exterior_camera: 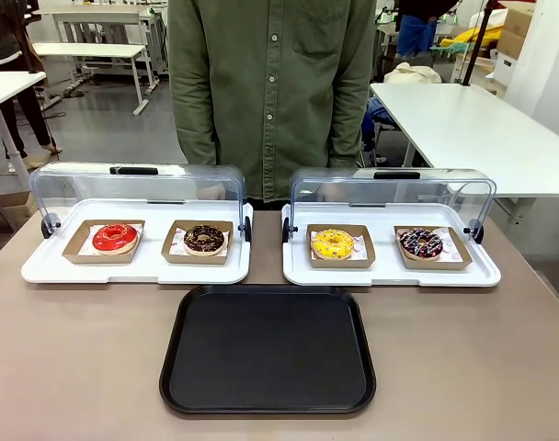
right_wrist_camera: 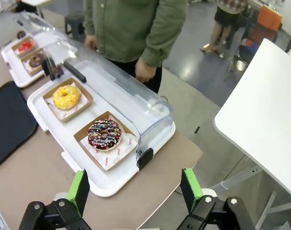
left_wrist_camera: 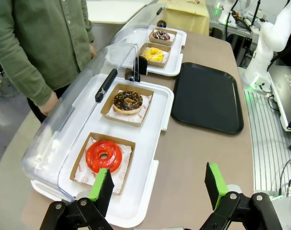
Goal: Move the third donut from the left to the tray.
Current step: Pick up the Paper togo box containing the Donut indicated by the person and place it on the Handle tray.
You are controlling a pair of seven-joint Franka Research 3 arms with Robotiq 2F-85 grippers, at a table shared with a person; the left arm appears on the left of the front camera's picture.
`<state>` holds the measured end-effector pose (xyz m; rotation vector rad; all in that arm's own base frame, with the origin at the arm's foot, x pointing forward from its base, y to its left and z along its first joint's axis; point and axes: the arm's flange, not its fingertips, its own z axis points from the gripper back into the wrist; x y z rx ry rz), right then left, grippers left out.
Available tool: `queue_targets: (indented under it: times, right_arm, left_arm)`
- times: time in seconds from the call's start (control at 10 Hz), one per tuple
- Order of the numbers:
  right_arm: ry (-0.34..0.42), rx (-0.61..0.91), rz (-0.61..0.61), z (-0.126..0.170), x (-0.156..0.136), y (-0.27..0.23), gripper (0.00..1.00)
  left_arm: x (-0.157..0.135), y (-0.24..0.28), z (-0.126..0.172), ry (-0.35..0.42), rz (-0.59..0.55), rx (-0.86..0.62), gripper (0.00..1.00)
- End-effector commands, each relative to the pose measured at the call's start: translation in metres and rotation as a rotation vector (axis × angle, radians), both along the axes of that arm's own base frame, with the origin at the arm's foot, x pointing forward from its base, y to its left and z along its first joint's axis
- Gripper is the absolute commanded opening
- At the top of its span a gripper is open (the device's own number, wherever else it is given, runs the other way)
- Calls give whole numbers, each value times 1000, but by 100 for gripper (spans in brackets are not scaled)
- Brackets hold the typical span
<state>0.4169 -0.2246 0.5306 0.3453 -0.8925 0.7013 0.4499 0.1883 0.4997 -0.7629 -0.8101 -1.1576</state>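
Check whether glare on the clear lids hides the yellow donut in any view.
Front view: faint sheen on the clear plastic lid, yellow-iced ring donut sharp and evenly lit. Right wrist view: it is unobstructed, slight wide-angle bending. Left wrist view: small and distant, yet recognisable.

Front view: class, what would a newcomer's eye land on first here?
Probably the big black tray, lying at the table's near middle. Behind it, two white trays with raised clear lids hold four donuts, the red donut far left and the yellow donut third from left brightest.
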Motion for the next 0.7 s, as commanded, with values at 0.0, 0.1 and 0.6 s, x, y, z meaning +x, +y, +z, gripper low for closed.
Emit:
queue_targets:
  times: [0.0,0.1,0.6]
  right_arm:
    - [-35,7,15,-2,2,-1,100]
    - [-35,7,15,-2,2,-1,100]
    - [-35,7,15,-2,2,-1,100]
  left_arm:
    - [0,0,1,-2,0,0,100]
    - [0,0,1,-2,0,0,100]
    - [0,0,1,-2,0,0,100]
